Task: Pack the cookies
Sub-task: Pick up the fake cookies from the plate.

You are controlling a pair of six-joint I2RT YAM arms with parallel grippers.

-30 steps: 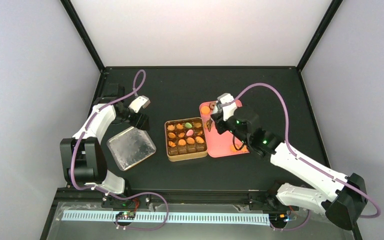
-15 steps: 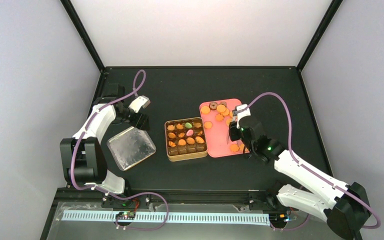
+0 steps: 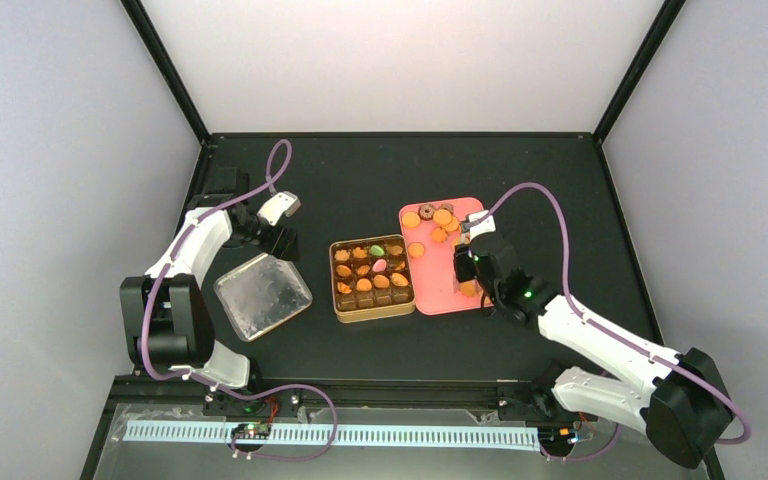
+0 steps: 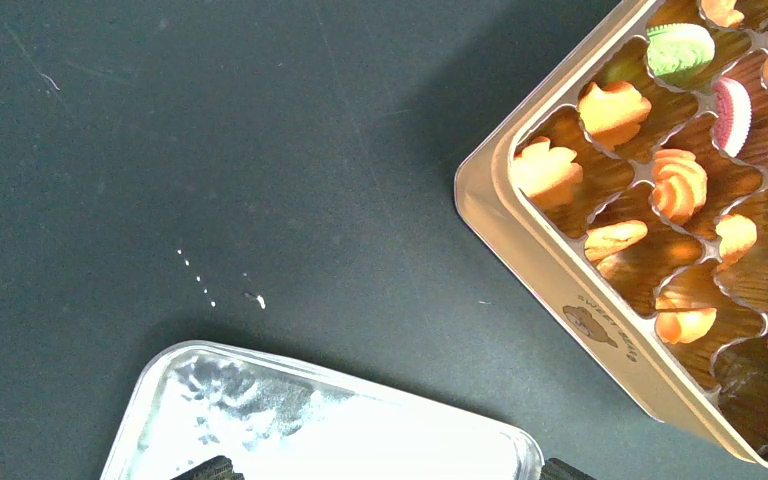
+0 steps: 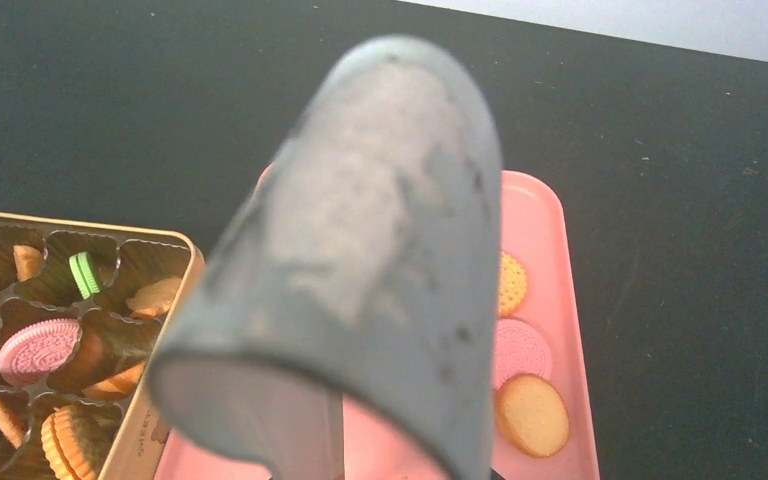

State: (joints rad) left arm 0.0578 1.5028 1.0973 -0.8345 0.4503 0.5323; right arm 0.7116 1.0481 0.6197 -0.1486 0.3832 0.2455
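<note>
Left gripper (image 3: pixel 282 244): jaws spread wide, over the far corner of the shiny lid (image 3: pixel 262 295), left of the tin (image 4: pixel 570 300).
Right gripper (image 3: pixel 468 262): over the right part of the pink tray (image 3: pixel 435 292), clasping the metal tongs (image 5: pixel 360 280); one grey blade fills the wrist view.
Cookies (image 3: pixel 443 216): some lie loose on the tray, mostly at its far end; others sit in the tin's compartments, among them a green cookie (image 4: pixel 680 50) and a pink cookie (image 5: pixel 38 350).
Tin: mid-table (image 3: pixel 360 170), just beside the tray's left edge.

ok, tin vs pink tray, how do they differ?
The tin is gold-brown with walled compartments; the tray is pink and flat. Cookies sit in separate cells in the tin, loose on the tray. Both are rectangular, side by side, holding cookies.
</note>
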